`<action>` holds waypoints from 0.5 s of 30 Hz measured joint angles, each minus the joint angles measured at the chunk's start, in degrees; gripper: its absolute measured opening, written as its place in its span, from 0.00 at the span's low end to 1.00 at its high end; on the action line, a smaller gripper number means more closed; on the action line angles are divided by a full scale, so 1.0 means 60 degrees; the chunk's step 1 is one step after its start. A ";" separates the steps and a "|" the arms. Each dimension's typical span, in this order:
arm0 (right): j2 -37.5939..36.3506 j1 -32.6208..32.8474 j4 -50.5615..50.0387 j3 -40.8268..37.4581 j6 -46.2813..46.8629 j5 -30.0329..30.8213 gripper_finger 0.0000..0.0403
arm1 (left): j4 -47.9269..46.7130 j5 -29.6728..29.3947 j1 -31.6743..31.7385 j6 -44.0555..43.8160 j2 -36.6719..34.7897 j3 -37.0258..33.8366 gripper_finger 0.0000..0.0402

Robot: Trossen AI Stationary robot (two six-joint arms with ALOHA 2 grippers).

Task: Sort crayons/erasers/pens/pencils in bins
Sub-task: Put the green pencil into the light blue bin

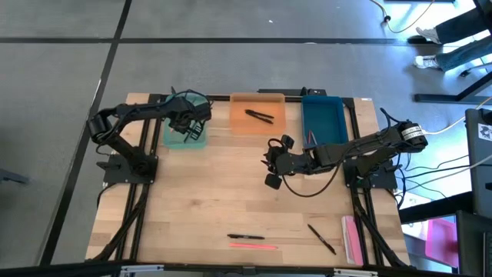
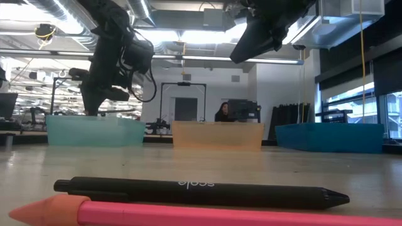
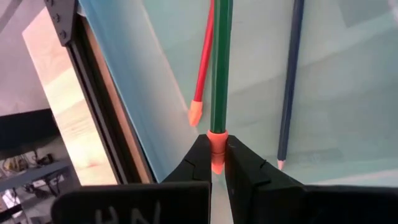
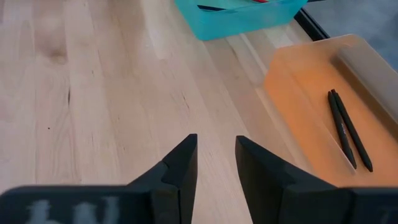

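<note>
My left gripper hangs over the teal bin and is shut on a green pencil. A red pencil and a blue pencil lie on that bin's floor. My right gripper is open over bare wood at the table's middle, its fingers around nothing. Two black pens lie in the orange bin. The blue bin sits at the far right. Near the front edge lie a black pen, a pink pencil and another black pen. My left gripper pinches the green pencil between its two fingertips at the orange eraser end. The pencil runs straight on from the fingers, in line with them, over the teal bin's floor beside the red pencil. Whether its far tip rests on the floor lies outside the frame.
A wide pink flat strip lies near the table's front right corner. The three bins stand in a row along the far edge. Bare wood spreads between the bins and the sticks at the front. A person sits far off in the room.
</note>
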 joint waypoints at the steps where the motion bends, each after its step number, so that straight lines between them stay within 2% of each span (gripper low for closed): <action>1: 0.0000 0.0000 -0.0001 0.0000 -0.0001 0.0000 0.28 | 0.0009 0.0000 0.0050 0.0000 0.0000 -0.0002 0.02; 5: 0.0000 0.0000 -0.0001 0.0000 0.0003 0.0000 0.28 | 0.0226 0.0102 0.0244 0.0013 0.0000 -0.0205 0.02; 10: 0.0000 0.0000 -0.0001 0.0000 0.0002 0.0002 0.28 | 0.1028 0.0774 0.0373 0.0352 0.0003 -0.0876 0.02; 15: 0.0000 0.0000 -0.0001 0.0000 0.0003 0.0000 0.28 | 0.1722 0.0736 0.0504 0.0397 0.0007 -0.1408 0.02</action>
